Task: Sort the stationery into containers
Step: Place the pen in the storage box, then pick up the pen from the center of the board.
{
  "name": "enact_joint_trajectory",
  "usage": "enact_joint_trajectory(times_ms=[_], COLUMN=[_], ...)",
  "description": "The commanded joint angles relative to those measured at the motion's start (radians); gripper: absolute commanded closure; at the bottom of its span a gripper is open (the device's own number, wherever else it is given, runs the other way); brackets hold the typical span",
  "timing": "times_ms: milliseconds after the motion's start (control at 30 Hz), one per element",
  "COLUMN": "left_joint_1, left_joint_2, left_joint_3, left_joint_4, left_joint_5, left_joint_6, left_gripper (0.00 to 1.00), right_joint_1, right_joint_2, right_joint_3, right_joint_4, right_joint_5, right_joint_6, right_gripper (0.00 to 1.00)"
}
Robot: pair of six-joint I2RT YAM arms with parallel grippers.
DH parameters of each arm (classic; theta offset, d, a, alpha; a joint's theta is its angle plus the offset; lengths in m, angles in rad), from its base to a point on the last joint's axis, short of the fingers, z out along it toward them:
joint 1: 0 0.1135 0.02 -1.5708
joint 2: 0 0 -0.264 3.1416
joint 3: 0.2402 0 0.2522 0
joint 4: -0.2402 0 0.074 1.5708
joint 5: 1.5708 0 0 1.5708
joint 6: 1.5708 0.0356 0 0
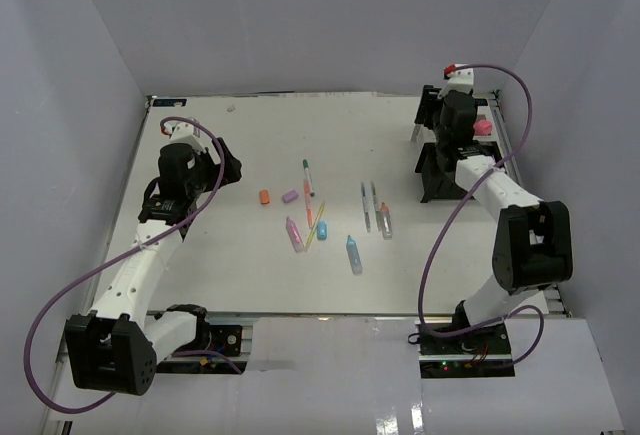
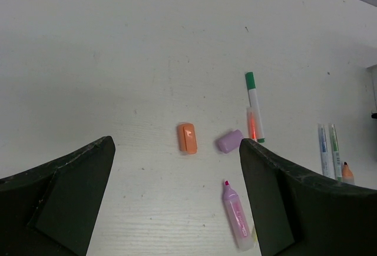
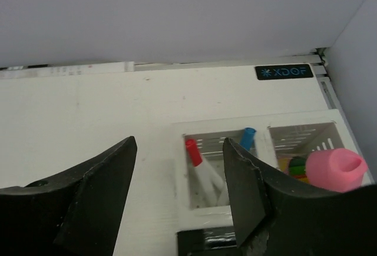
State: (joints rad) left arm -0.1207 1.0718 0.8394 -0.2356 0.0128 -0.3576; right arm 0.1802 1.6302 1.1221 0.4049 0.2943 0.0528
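Stationery lies loose mid-table: an orange eraser (image 1: pixel 264 196), a purple cap (image 1: pixel 290 196), a green-capped pen (image 1: pixel 308 177), a pink highlighter (image 1: pixel 294 233), a blue marker (image 1: pixel 354 254) and two thin pens (image 1: pixel 368 205). My left gripper (image 1: pixel 232 167) is open and empty, left of them. In its wrist view the orange eraser (image 2: pixel 187 138), the purple cap (image 2: pixel 229 141) and the pink highlighter (image 2: pixel 237 215) lie between its fingers (image 2: pixel 65 203). My right gripper (image 1: pixel 428 127) is open and empty above the organizer (image 1: pixel 438 173). A white mesh compartment (image 3: pixel 182 209) holds a red-capped pen (image 3: pixel 193 152) and a blue-capped pen (image 3: pixel 247 138).
A pink roll-like object lies in the compartment to the right, also in the top view (image 1: pixel 482 127). An orange-tipped marker (image 1: pixel 385 221) and a small blue item (image 1: pixel 321 231) lie among the pens. Grey walls enclose the table on three sides.
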Motion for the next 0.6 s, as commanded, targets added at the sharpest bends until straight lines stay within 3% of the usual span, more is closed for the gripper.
enact_joint_trajectory(times_ms=[0, 67, 233, 400, 567], left_joint_1=[0.003, 0.003, -0.029, -0.223, -0.411], left_joint_2=[-0.012, 0.011, 0.103, 0.296, 0.511], left_joint_3=[0.004, 0.013, 0.088, 0.285, 0.469], left_joint_4=[-0.013, -0.03, -0.144, -0.27, -0.366], left_joint_5=[0.007, 0.018, 0.098, -0.045, -0.18], left_joint_6=[-0.017, -0.035, -0.102, -0.145, -0.213], left_gripper=[0.02, 0.02, 0.02, 0.02, 0.02], right_joint_1=[0.086, 0.105, 0.12, 0.12, 0.12], right_joint_2=[-0.09, -0.144, -0.343, -0.551, -0.742], right_joint_3=[0.087, 0.076, -0.101, -0.274, -0.439], right_joint_4=[-0.24, -0.361, -0.462, -0.471, -0.436], right_joint_5=[-0.018, -0.059, -0.158, -0.221, -0.21], right_joint_6=[0.033, 0.088, 0.186, 0.277, 0.302], right_gripper=[0.33, 0.32, 0.19, 0.05, 0.03])
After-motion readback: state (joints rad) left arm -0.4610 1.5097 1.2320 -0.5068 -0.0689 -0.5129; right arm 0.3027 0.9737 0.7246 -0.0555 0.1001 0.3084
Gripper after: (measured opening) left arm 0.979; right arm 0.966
